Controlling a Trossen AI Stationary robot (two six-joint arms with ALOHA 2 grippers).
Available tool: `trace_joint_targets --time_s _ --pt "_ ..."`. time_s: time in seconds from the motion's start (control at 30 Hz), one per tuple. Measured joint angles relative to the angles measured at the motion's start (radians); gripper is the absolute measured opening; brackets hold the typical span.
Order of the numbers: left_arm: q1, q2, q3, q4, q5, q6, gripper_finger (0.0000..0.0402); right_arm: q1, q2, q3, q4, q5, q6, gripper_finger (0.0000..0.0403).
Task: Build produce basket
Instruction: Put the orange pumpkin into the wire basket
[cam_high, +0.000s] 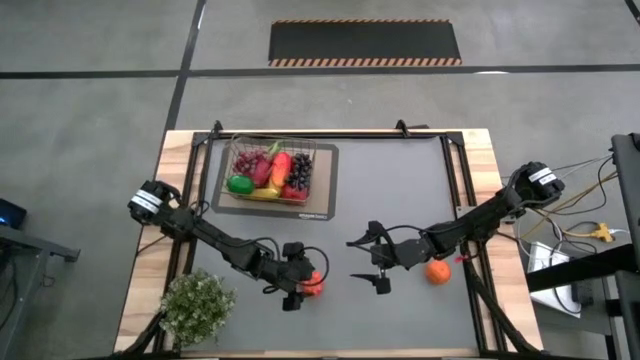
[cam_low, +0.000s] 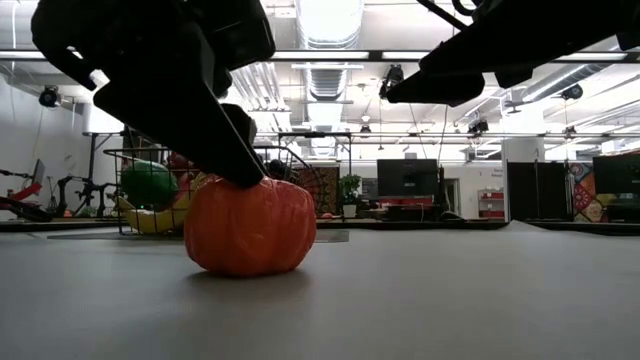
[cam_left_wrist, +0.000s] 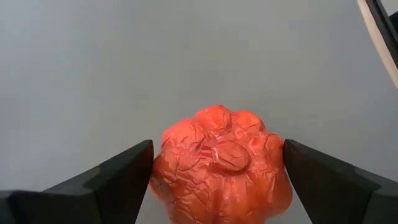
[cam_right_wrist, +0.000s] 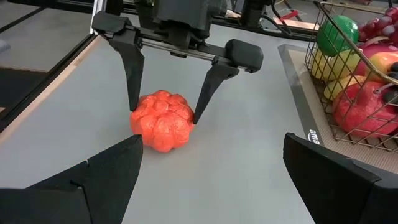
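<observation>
The dark wire basket (cam_high: 272, 170) stands on a flat dark mat at the table's far left and holds several toy fruits. It also shows in the right wrist view (cam_right_wrist: 329, 118). A red-orange lumpy fruit (cam_high: 313, 284) sits on the grey table near the front. My left gripper (cam_high: 305, 285) is closed around it. My right gripper (cam_high: 358, 260) is open and empty at mid-table, to the right of that fruit and pointing toward it. An orange (cam_high: 437, 271) lies on the table beside my right arm. My left gripper pinches the red-orange fruit between its two fingers, one on each of two opposite sides (cam_left_wrist: 278, 163). The fingers (cam_right_wrist: 134, 93) slant down from above, and their tips meet the fruit's upper half. The fruit's underside (cam_low: 250, 268) rests on the table.
A leafy green potted plant (cam_high: 197, 305) stands at the table's near left corner, close to my left arm. Open grey table lies between the two grippers and the basket. The table's wooden rim (cam_high: 482, 180) runs along the right.
</observation>
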Motion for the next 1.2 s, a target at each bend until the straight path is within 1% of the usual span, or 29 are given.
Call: trace_joint_targets --time_s 0.17,0.23,0.3,0.43,0.5,0.57,0.7,0.83,0.9,1.0,1.07,1.17,1.2 --pt "0.002 0.0 0.0 0.002 0.001 0.074 0.0336 0.0 0.0 0.0 0.0 0.0 0.013 0.0369" --pt "0.003 0.001 -0.001 0.002 0.004 0.082 0.0329 0.0 0.0 0.0 0.0 0.0 0.017 0.037" --pt "0.004 0.001 -0.001 0.001 0.012 0.08 0.0312 0.0 0.0 0.0 0.0 0.0 0.017 0.037" --pt "0.004 0.001 -0.007 0.009 0.016 0.078 0.0266 0.0 0.0 0.0 -0.001 0.0 0.017 0.037" --pt "0.004 -0.011 -0.009 0.005 0.016 0.079 0.0252 0.0 0.0 0.0 -0.002 0.0 0.017 0.037" --pt "0.005 -0.025 -0.011 -0.003 0.013 0.083 0.0249 0.0 0.0 0.0 -0.004 0.0 0.017 0.037" --pt "0.006 -0.083 -0.015 -0.023 -0.026 0.117 0.0253 0.0 0.0 0.0 -0.017 0.0 0.021 0.037" --pt "0.023 -0.184 -0.017 -0.017 -0.066 0.151 0.0254 0.0 -0.001 0.0 -0.03 0.0 0.027 0.037" --pt "0.046 -0.244 -0.017 -0.053 -0.106 0.154 0.0254 0.0 -0.001 0.0 -0.03 0.0 0.027 0.037" --pt "0.097 -0.353 -0.018 -0.144 -0.197 0.154 0.0254 0.0 -0.001 0.0 -0.031 0.0 0.027 0.037" --pt "0.142 -0.431 -0.018 -0.217 -0.282 0.15 0.0254 0.0 -0.001 0.0 -0.031 0.0 0.027 0.037" --pt "0.227 -0.532 -0.018 -0.346 -0.449 0.112 0.0255 0.0 -0.001 0.0 -0.031 0.001 0.027 0.037" --pt "0.263 -0.563 -0.018 -0.394 -0.49 0.097 0.0255 0.0 -0.001 0.0 -0.031 0.003 0.026 0.037"
